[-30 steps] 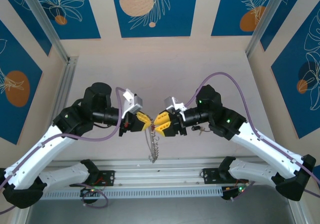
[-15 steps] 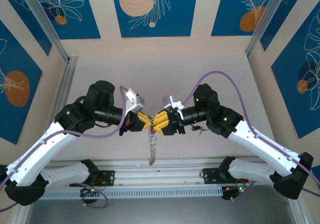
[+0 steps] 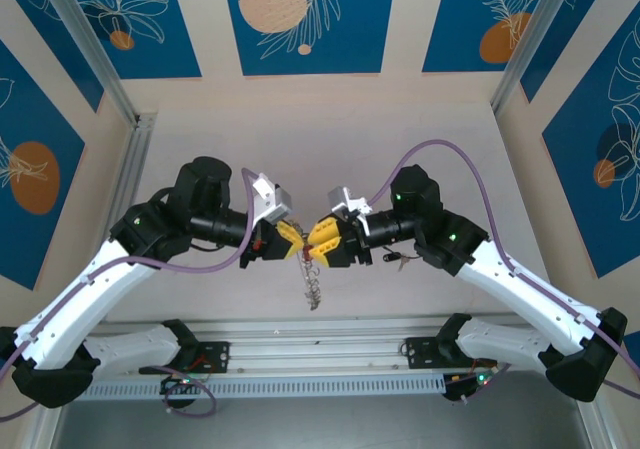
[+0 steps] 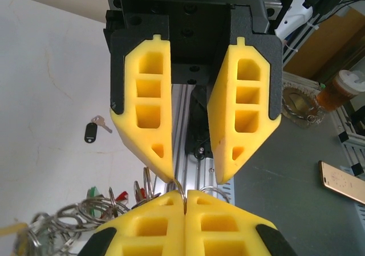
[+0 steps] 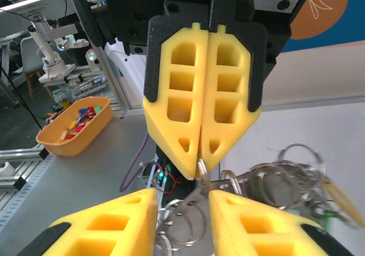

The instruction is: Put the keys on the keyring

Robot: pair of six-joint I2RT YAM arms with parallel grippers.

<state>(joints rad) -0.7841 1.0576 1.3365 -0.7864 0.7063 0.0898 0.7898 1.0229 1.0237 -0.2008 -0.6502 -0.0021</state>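
Left gripper (image 4: pixel 185 198): pressed shut, pinching a thin wire loop of the keyring (image 3: pixel 311 274).
Right gripper (image 5: pixel 182 202): jaws narrowly apart, tips flanking that loop, facing the left gripper tip to tip.
Keyring: hanging below the meeting fingertips.
Keys (image 4: pixel 117 196): red and green heads among the rings; black key (image 4: pixel 91 132) lying alone on the table (image 4: pixel 45 96).

Table (image 3: pixel 330 139): pale, matte, faintly scuffed.
Black key (image 4: pixel 91 132): flat on the table, right of centre, toward its near edge.
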